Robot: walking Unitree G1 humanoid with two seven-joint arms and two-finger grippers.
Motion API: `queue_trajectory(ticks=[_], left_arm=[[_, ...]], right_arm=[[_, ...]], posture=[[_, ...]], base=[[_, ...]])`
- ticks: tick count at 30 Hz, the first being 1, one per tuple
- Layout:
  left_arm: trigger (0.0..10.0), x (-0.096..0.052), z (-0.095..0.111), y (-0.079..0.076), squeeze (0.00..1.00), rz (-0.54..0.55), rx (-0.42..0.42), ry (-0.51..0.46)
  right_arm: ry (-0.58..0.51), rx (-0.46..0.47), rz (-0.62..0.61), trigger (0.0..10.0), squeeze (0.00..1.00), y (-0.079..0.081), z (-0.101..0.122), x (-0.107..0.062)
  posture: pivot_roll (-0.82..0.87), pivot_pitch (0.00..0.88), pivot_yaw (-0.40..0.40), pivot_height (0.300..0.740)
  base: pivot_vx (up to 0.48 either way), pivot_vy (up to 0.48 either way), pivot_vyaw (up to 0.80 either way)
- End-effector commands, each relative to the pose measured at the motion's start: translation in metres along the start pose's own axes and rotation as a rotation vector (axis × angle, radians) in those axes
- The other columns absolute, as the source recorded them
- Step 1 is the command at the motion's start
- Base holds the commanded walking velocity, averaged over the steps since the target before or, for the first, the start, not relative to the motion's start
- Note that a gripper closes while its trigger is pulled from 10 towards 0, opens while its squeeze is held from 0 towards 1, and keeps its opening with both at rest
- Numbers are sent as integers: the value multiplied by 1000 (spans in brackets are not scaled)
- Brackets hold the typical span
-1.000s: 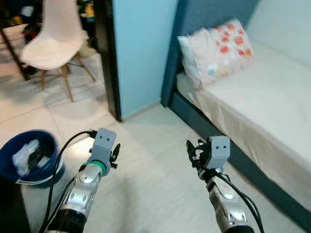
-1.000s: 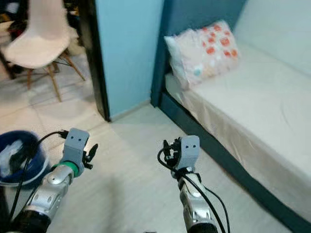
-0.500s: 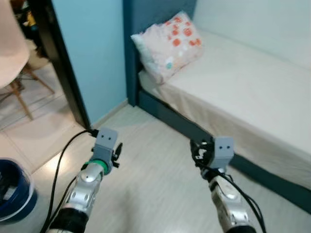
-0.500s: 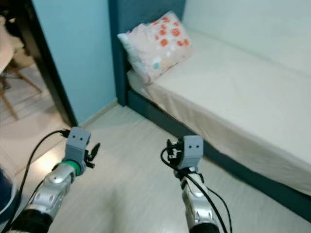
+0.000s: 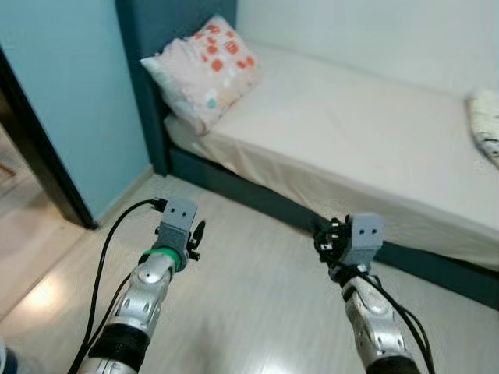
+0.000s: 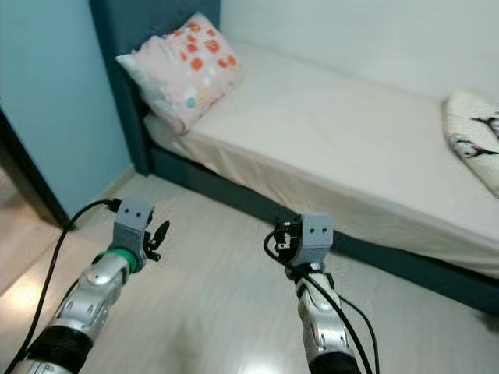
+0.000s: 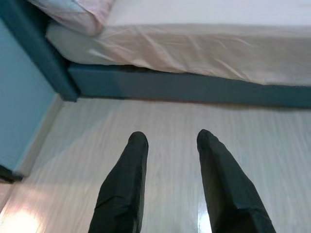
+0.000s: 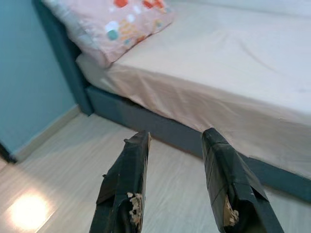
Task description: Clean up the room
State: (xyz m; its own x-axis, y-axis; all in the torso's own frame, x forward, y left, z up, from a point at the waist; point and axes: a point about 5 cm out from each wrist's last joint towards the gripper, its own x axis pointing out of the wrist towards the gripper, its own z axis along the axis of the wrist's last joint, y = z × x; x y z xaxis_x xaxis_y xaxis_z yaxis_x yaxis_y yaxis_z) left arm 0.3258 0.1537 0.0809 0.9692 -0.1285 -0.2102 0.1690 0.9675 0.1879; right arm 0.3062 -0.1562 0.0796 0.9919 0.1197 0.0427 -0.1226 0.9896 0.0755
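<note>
Left tool (image 7: 167,141) and right tool (image 8: 175,141) both spread apart, empty, above bare floor (image 5: 249,296). Bed (image 5: 351,132) ahead, floral pillow (image 5: 204,66) at headboard. Likely scanning; best approach squarely, tools raised.

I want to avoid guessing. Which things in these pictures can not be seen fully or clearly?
- White patterned item on the bed: cut by the right edge of both eye views; what it is cannot be told.
- Under the bed: hidden by the dark blue frame.
- Pillow: cut by the top edge in the wrist views.
- Doorway: cut by the left edge.
</note>
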Motion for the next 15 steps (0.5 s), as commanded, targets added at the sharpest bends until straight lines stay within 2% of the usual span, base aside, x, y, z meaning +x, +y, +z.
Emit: queue_trajectory(ticks=[1, 15], left_arm=[[10000, -1, -6, -5, 0, -14, -2, 24], [10000, 4, 0, -8, 0, -28, -3, 8]], right_arm=[[15, 9, -18, 10000, 0, -4, -4, -4], [10, 8, -21, 10000, 0, -5, -3, -2]], posture=[[35, 54, 15, 740], [38, 46, 18, 740]], base=[[0, 0, -756], [0, 0, -753]])
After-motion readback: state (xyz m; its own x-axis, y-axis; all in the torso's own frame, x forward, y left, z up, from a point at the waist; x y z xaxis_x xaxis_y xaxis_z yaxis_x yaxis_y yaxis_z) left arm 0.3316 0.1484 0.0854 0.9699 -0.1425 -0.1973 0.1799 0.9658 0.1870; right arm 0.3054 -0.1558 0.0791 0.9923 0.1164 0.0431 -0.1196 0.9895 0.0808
